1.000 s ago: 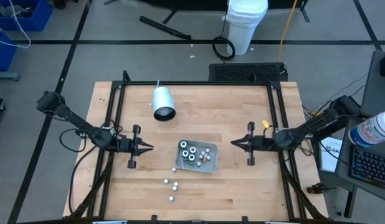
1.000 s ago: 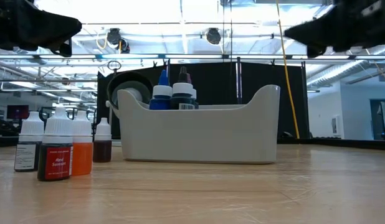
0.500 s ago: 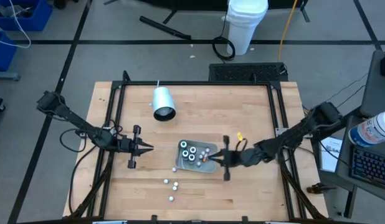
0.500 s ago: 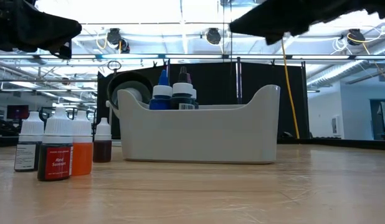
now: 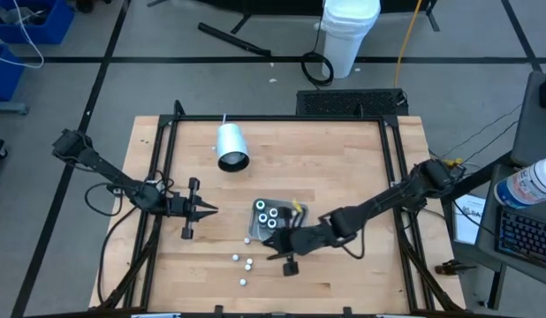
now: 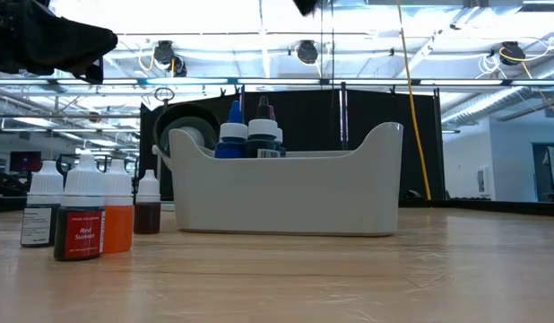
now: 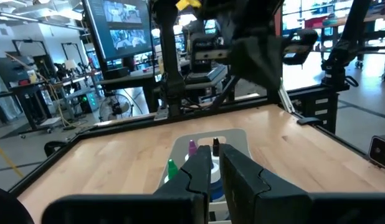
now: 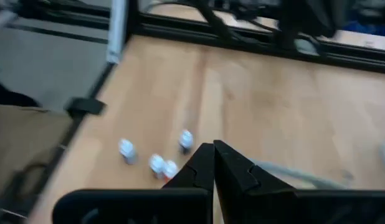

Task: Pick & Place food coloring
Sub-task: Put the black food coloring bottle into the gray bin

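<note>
The table, a pale wooden top, is carrying a white cup lying on its side toward the far left. A tray is sitting near the middle (bottles standing inside it). Five loose food coloring bottles are standing just near-left of the tray.

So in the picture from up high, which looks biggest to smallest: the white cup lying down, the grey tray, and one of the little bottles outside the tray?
1. The grey tray looks biggest from above, then the white cup.
2. A loose little bottle is clearly the smallest, just a dot on the table.
</note>
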`<state>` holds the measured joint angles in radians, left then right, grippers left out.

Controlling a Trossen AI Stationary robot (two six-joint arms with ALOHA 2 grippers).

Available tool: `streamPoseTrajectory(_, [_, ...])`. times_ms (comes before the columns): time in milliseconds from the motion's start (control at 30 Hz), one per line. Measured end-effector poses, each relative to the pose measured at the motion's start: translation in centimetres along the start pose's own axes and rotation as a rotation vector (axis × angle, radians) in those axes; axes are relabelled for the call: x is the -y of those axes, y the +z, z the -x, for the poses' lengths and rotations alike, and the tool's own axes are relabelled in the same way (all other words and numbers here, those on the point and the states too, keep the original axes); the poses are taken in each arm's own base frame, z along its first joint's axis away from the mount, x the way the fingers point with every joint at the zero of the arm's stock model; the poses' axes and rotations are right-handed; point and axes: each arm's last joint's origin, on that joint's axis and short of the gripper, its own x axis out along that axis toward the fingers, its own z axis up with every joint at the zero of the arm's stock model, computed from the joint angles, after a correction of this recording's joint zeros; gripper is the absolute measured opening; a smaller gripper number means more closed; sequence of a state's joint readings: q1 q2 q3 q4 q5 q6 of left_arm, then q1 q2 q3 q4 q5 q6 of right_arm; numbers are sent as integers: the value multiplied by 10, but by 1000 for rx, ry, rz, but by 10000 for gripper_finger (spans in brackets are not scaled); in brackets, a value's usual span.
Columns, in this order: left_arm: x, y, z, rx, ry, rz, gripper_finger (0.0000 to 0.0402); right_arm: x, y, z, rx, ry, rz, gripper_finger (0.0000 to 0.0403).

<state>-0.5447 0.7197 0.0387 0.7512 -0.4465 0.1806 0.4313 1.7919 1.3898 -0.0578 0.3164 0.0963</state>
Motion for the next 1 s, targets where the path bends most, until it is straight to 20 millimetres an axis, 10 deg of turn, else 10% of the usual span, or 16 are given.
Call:
streamPoseTrajectory(433, [0,0,0,-1,0,29,42,0,45,-52,-164,158,-24,0])
streamPoseTrajectory(700, [0,-1,0,-12,-2,40,42,-10,26,-98,-231,276,29,7])
streamPoseTrajectory(1000, [1,-5,0,-47,-8,32,42,-15,17,-102,-265,338,147,78])
